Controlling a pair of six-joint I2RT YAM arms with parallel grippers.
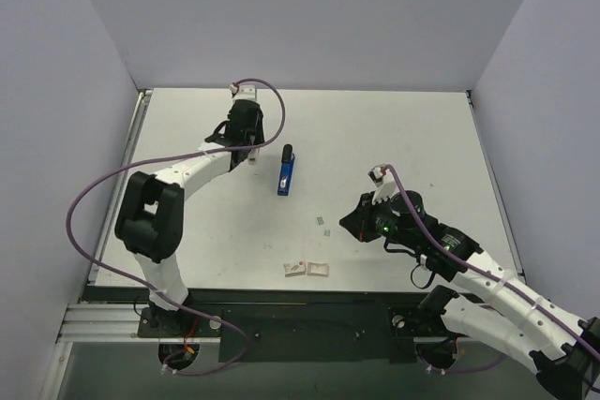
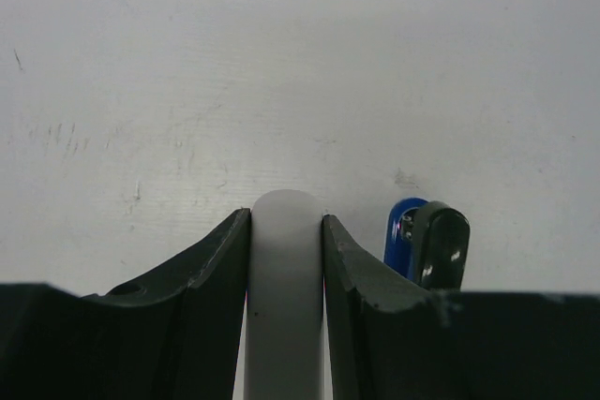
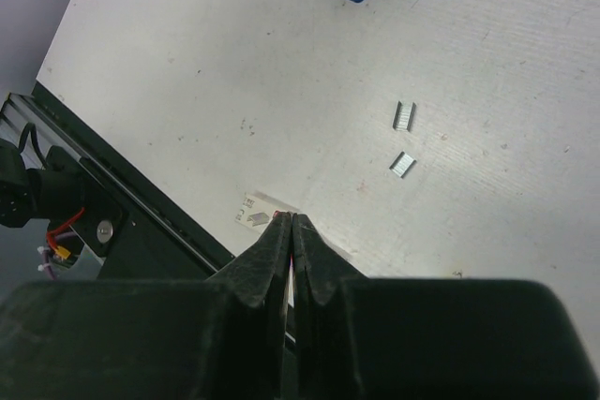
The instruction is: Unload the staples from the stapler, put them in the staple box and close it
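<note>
Stapler: the blue stapler (image 1: 285,175) lay flat near the middle of the worktop (image 1: 422,138), a little toward the far-left corner. Its length ran from the far edge to the near edge, with the black end toward the far edge.
Stapler from the left wrist: only its rounded blue-and-black end showed, low at the right, just beside the left tool's right finger. Whether the two touched could not be told.
Left tool: the left tool (image 1: 251,151) hung just left of the stapler's far end, clenched on a white bar (image 2: 284,274). Both dark fingers (image 2: 211,292) pressed against the bar's sides, and its rounded tip poked out past them.
Right tool: the right tool (image 3: 291,224) hung over the right half of the worktop, toward the near edge and well apart from the stapler. Its fingers were squeezed tight together. A speck of red sat at the tips, too small to tell whether anything thin was pinched there.
Staples: two short strips of staples (image 3: 403,116) lay loose on the worktop between the stapler and the near edge. They were near each other and apart from the stapler.
Staple box: two parts of a small white staple box lay side by side close to the near edge, about midway along it, in front of the right tool's tips.
</note>
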